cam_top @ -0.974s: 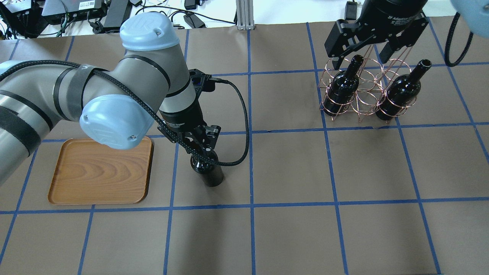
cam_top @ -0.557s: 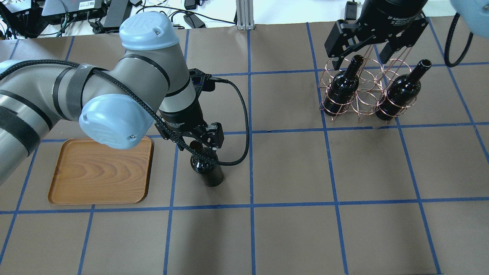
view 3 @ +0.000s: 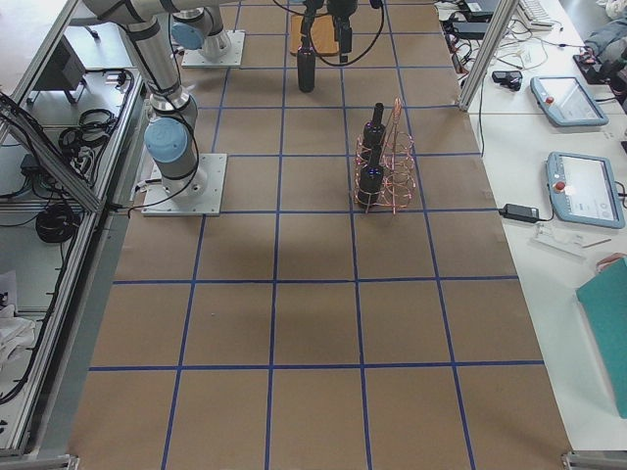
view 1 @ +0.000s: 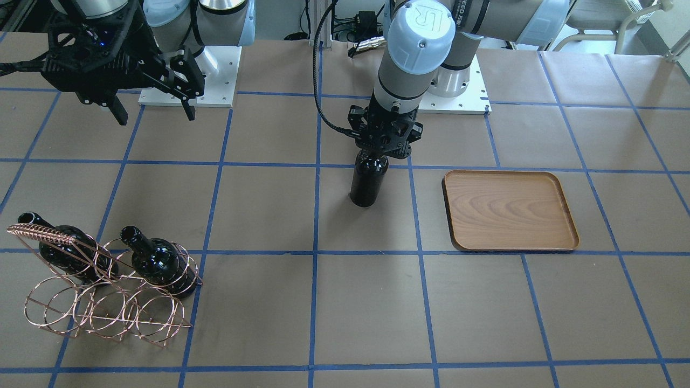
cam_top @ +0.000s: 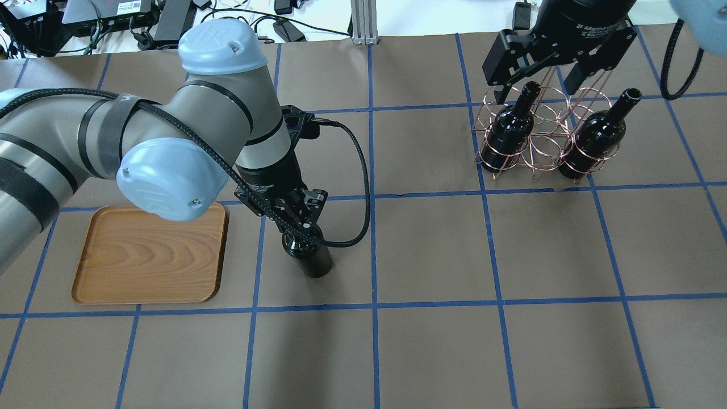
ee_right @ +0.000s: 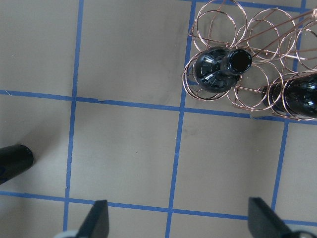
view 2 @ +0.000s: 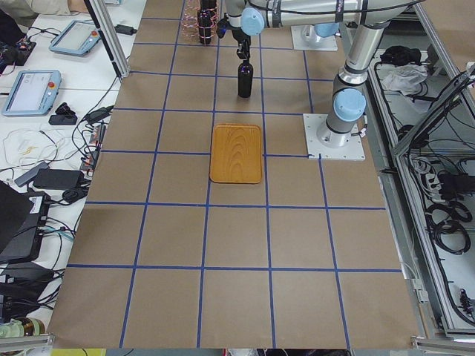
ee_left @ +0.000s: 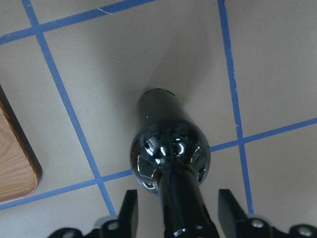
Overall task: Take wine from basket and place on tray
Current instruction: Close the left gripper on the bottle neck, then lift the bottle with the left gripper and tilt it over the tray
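A wine bottle (cam_top: 309, 257) stands upright on the table just right of the wooden tray (cam_top: 147, 255); it also shows in the front view (view 1: 369, 180). My left gripper (cam_top: 295, 220) is around its neck. In the left wrist view the fingers (ee_left: 130, 213) stand on either side of the neck with a gap on each side, so it is open. The copper wire basket (cam_top: 539, 149) at the far right holds two more bottles (cam_top: 511, 128) (cam_top: 596, 136), with its middle rings empty. My right gripper (cam_top: 537, 85) is open and empty above the basket.
The tray (view 1: 509, 210) has nothing on it. Cables and electronics (cam_top: 113, 17) lie beyond the table's far edge. The brown table is marked with a grid of blue tape (cam_top: 372, 307).
Half a second ago the left gripper's jaws were already around the bottle's neck. Now they are closing around the neck. The bottle and the right arm have not moved.
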### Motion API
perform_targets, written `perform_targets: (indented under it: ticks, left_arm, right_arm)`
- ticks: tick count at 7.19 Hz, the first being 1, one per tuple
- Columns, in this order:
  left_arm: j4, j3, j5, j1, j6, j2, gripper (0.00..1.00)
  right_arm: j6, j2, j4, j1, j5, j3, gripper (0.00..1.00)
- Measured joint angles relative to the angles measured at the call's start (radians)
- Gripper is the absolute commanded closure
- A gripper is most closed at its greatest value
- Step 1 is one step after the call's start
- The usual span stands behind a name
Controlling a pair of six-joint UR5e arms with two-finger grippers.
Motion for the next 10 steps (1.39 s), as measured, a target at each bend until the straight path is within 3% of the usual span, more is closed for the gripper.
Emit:
perform_targets:
  ticks: [4,7,10]
  left_arm:
    - [-0.080,0.099,0.049,0.049,0.047,0.020,1.00]
    - [-0.163,0.189,0.166,0.307,0.291,0.049,1.00]
    - [-0.156,0.154,0.184,0.557,0.526,0.051,1.00]
  right_arm:
    - [0.000,0.000,0.001,0.001,0.000,0.000,0.00]
    - [-0.001,0.000,0.003,0.001,-0.001,0.000,0.00]
    - [-0.001,0.000,0.001,0.001,-0.001,0.003,0.00]
